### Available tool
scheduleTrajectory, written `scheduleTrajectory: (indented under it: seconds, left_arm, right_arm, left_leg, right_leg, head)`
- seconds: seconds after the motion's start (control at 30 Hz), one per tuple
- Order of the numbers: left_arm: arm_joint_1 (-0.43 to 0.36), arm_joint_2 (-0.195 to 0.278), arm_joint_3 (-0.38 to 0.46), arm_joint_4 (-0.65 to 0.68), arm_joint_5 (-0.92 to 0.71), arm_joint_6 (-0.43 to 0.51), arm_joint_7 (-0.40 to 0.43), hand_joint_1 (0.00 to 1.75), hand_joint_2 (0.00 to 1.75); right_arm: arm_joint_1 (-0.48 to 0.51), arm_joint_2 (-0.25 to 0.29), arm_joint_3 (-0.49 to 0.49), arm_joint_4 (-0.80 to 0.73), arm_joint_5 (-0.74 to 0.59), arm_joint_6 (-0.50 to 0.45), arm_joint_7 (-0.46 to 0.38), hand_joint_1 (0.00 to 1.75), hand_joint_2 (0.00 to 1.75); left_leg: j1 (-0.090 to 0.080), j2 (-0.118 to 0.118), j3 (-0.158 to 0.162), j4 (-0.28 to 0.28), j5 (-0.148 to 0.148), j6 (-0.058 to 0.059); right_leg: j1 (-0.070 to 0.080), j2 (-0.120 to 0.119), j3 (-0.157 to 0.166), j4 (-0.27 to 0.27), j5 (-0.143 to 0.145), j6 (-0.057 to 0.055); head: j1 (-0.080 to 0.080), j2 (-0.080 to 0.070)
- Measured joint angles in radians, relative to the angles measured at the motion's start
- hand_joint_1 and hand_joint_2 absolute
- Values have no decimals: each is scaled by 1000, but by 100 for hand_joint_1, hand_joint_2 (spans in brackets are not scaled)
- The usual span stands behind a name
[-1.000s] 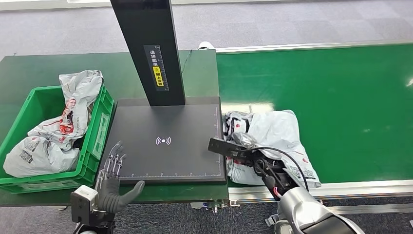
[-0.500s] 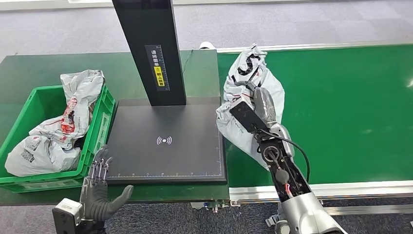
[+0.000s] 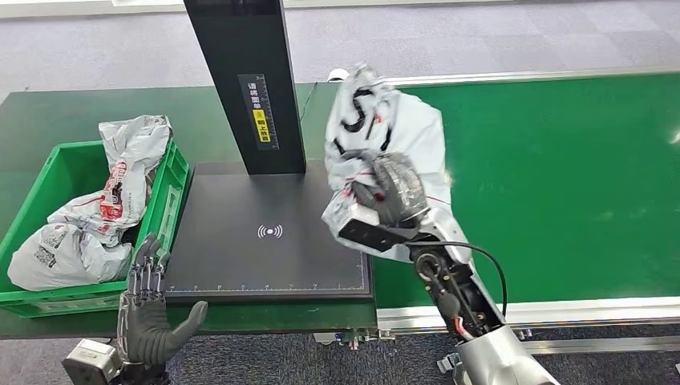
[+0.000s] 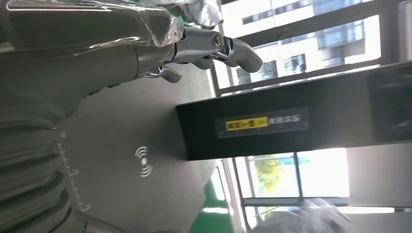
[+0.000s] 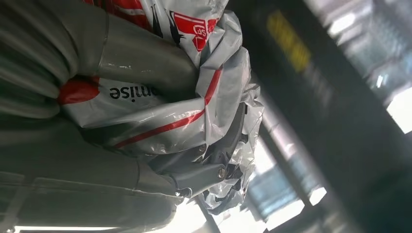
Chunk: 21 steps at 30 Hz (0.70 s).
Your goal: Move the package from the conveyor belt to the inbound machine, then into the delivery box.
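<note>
1. Nearest me, at the lower left of the head view, my left hand (image 3: pixel 148 309) is held up at the table edge with its fingers spread and upright, holding nothing. I judge I parked it there to keep it out of the way.
2. Just beyond it, at the left of the frame, sits the green crate (image 3: pixel 164 210), the delivery box as I read it. Grey bags (image 3: pixel 88 224) already lie in it, one draped over its far rim.
3. At centre is the black scanner pad (image 3: pixel 269 233) with its white signal mark. That is the inbound machine, and nothing lies on its surface yet.
4. Right of centre, my right hand (image 3: pixel 389 192) is clenched around the package (image 3: pixel 385 128), a grey plastic mailer. It is lifted off the green conveyor belt (image 3: pixel 561 176) and hangs over the pad's right edge. The right wrist view shows my fingers (image 5: pixel 204 170) bunching the film (image 5: pixel 160 111) — a crumpling grip, which I judge suits a limp bag with no firm edges.
5. Behind the pad stands the black post (image 3: pixel 244 80) with its yellow label. I judge I should keep the bag low and clear of it.
6. Farthest, the belt runs away to the upper right — the pick looks done, the set-down on the pad is next.
</note>
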Motion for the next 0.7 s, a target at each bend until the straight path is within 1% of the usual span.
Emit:
scheduleTrajectory:
  seconds: [0.1, 0.23, 0.4, 0.53, 0.7]
  left_arm:
    - [-2, -4, 2, -10, 15, 6, -16, 0, 175]
    - [-3, -7, 4, -19, 24, 17, -20, 0, 175]
    - [-2, -9, 7, -22, 26, 26, -20, 0, 175]
    - [-5, -11, 9, -22, 27, 27, -20, 0, 175]
    - [-7, -13, 10, -22, 28, 29, -20, 0, 175]
  right_arm:
    - [-29, 27, 106, 91, 34, 42, -2, 175, 175]
    - [-90, 70, 203, 205, 32, 105, -3, 175, 175]
    - [-153, 124, 286, 334, 43, 171, 16, 175, 175]
    - [-174, 162, 346, 413, 50, 230, -1, 175, 175]
    - [-176, 189, 405, 458, 58, 234, -33, 175, 175]
  left_leg:
    - [0, -1, 0, 0, 0, 0]
    - [0, -1, 0, 0, 0, 0]
    - [0, -1, 0, 0, 0, 0]
    - [0, -1, 0, 0, 0, 0]
    - [0, 0, 0, 0, 0, 0]
  right_leg:
    - [0, -1, 0, 0, 0, 0]
    - [0, -1, 0, 0, 0, 0]
    - [0, -1, 0, 0, 0, 0]
    - [0, -1, -1, 0, 0, 0]
    - [0, -1, 0, 0, 0, 0]
  head:
    - [0, 0]
    - [0, 0]
    - [0, 0]
    - [0, 0]
    - [0, 0]
